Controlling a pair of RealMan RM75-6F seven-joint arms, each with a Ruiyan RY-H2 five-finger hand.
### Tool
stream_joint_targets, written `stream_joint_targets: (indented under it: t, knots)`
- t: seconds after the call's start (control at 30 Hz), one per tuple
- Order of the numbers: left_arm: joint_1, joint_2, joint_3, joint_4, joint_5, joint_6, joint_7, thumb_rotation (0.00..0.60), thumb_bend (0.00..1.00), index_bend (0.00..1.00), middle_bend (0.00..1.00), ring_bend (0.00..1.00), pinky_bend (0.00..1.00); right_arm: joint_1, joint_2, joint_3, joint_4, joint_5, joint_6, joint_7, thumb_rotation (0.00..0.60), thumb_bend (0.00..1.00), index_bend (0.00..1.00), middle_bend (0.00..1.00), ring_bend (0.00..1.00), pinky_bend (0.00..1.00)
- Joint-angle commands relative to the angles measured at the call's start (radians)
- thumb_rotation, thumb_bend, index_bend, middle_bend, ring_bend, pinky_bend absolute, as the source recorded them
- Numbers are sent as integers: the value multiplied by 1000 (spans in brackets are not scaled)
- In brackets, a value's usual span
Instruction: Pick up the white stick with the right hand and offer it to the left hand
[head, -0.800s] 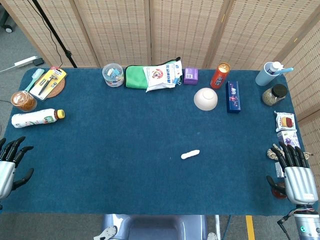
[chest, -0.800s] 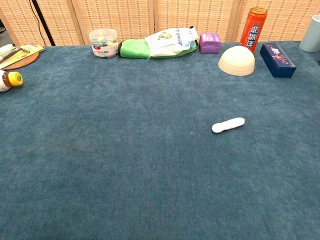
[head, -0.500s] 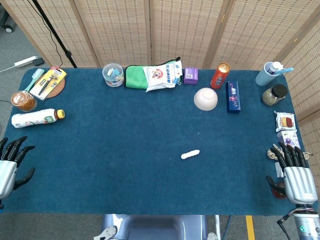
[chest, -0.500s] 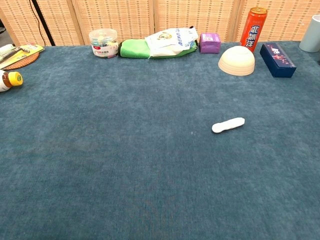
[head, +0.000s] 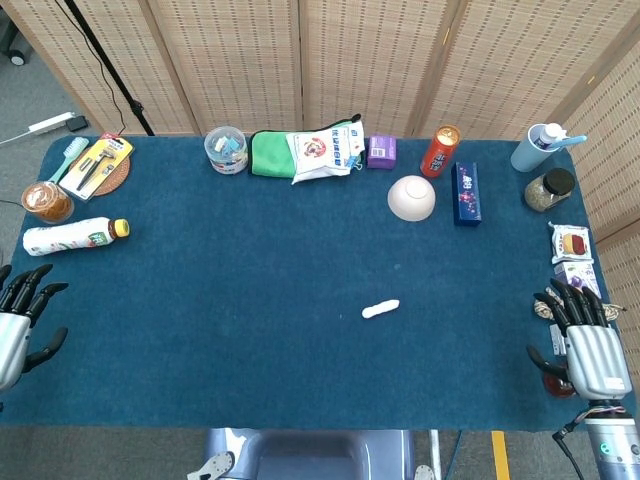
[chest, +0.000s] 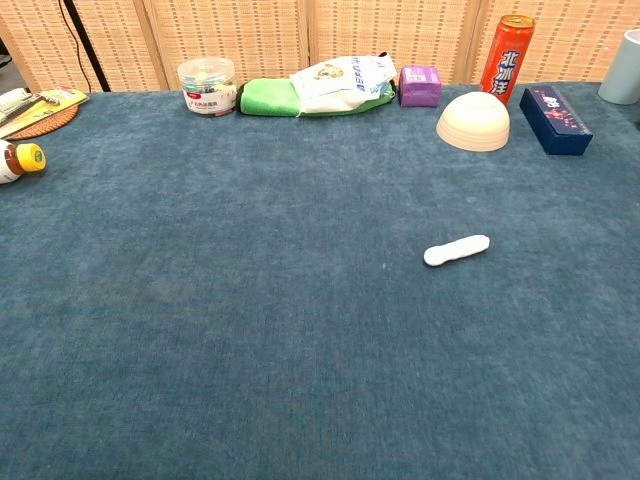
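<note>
Small white plastic-looking stick (head: 380, 309) lying flat on dark blue table cloth (head: 250, 300), a bit right of centre, nothing touching it. Probably light & stiff, maybe a bit slick, low to the cloth, so best pinched across the middle from above w/ fingertips. Right hand (head: 585, 345) at right table edge, well apart from stick, fingers apart, holding nothing. Left hand (head: 18, 325) at left edge, fingers spread, empty too. Upturned cream bowl (head: 411, 197) further back.

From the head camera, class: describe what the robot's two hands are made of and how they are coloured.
The right hand has a silver, ribbed metallic back with black fingers, and thin cables trail from its wrist. The left hand matches it: a silver back and black fingers, partly cut off by the frame edge. No markings are legible on either.
</note>
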Motion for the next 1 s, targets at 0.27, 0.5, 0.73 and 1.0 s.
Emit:
stream_joint_targets:
  t: [0.27,0.5,0.73,1.0]
  knots:
    - [-11,12,1,-22,8,-12,0,600,274,276,145,154,34,89,-13,46,17,0,-87,125,600,266,327,120,84,3]
    - [-21,21,-3,-31,16,-16,0,600,274,277,145,154,34,169,-30,73,35,8,-178,219,600,267,376,86,0,0]
    - [-24,28,-4,-34,12,-19,-4,600,274,277,145,154,34,238,-68,84,73,4,-242,271,600,267,391,83,0,0]
    - [-33,29,-4,-33,6,-35,-4,600,274,276,145,154,34,319,-121,90,124,17,-335,317,600,267,416,83,0,0]
